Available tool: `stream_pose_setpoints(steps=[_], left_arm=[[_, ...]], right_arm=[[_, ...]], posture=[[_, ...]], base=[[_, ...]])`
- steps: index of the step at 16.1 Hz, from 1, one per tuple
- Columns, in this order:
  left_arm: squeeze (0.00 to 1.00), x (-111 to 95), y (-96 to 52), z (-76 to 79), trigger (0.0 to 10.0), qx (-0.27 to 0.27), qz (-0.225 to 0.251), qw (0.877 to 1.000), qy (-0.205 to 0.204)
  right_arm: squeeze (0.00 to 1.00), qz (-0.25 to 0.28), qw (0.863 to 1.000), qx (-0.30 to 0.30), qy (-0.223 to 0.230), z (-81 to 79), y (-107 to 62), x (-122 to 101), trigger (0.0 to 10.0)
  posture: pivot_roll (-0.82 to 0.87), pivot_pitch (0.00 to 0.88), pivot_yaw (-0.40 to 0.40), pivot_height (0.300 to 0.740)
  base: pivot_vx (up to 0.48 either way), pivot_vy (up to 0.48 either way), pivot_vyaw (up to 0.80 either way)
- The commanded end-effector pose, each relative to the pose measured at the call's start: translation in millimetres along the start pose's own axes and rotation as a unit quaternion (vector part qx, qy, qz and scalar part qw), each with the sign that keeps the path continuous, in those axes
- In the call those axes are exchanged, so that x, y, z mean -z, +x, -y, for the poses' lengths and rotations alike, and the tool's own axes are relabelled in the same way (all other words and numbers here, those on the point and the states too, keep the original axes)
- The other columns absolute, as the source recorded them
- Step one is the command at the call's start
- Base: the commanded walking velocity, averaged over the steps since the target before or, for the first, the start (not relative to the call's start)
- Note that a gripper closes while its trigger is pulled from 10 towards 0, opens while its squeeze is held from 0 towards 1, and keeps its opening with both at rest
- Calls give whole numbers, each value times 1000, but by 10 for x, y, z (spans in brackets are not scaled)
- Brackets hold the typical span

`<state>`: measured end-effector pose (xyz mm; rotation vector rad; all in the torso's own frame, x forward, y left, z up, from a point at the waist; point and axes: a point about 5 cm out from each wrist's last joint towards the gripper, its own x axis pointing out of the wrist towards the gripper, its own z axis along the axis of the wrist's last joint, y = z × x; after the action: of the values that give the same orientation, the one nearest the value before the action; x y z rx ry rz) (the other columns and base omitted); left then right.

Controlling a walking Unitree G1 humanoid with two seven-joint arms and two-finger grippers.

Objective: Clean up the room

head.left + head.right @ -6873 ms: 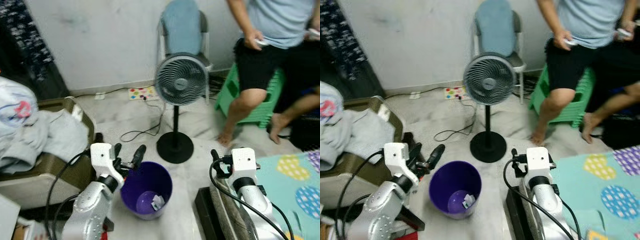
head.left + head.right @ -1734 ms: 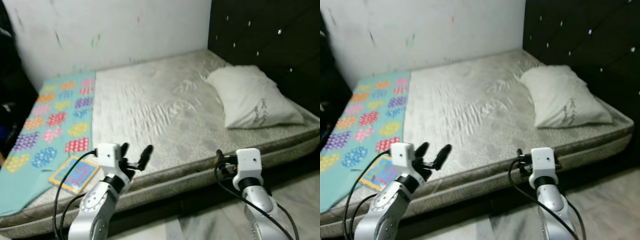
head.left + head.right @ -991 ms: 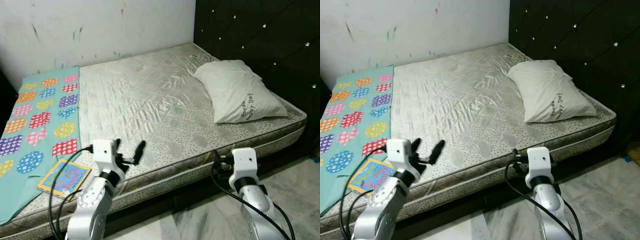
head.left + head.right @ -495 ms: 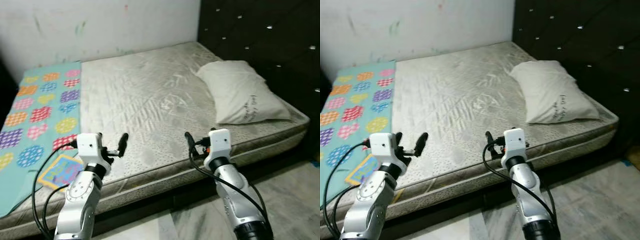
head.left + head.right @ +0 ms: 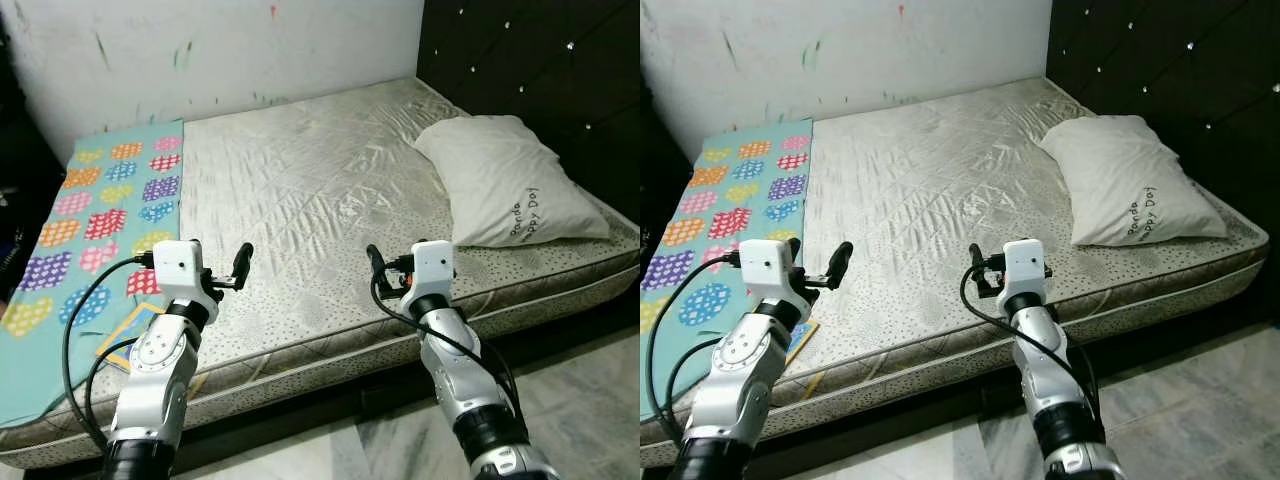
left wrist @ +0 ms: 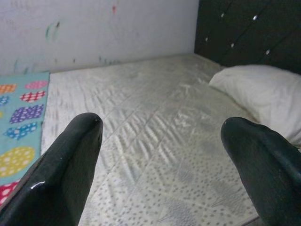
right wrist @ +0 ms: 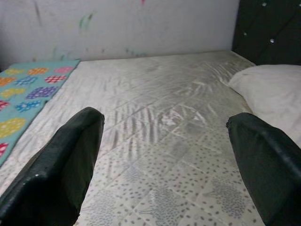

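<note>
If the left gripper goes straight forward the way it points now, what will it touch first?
Probably the mattress. The open left gripper points low across it toward the far wall, with nothing between; the depth is hard to judge.

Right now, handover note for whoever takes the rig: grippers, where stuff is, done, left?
Left gripper: open, empty, raised over the near edge of the mattress.
Right gripper: open, empty, also over the near edge, further toward the pillow.
Things: pillow lies at the headboard end. Patterned mat covers the far-left end of the mattress. A book lies at the mat's near edge, partly hidden by the left arm.
Done: nothing picked up at the bed as it stands.
Left: probably the book first, being nearest the left gripper; then perhaps straighten the pillow.
</note>
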<state>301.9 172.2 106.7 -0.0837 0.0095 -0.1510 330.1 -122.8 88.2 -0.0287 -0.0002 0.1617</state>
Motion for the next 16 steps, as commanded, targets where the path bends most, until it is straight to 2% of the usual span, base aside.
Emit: stream_pose_setpoints(steps=[1,5,9,16], left_arm=[[0,65,-9,-75,10000,-9,-11,1000,15],[0,116,-29,-25,10000,-6,-9,1000,-7],[0,143,-59,62,10000,9,2,1000,-19],[0,237,-119,221,10000,34,-11,999,-38]], right_arm=[[0,12,1000,6,7,-8,36,-43,10000],[0,13,1000,4,-2,30,17,-21,10000],[0,11,1000,-10,-20,-17,-31,33,10000],[0,1,1000,-6,-23,30,-197,132,10000]], posture=[[-40,0,113,740],[-50,0,86,740],[-60,0,77,740],[-93,0,80,740]], base=[[0,0,0],[0,0,0],[0,0,0],[298,0,0]])
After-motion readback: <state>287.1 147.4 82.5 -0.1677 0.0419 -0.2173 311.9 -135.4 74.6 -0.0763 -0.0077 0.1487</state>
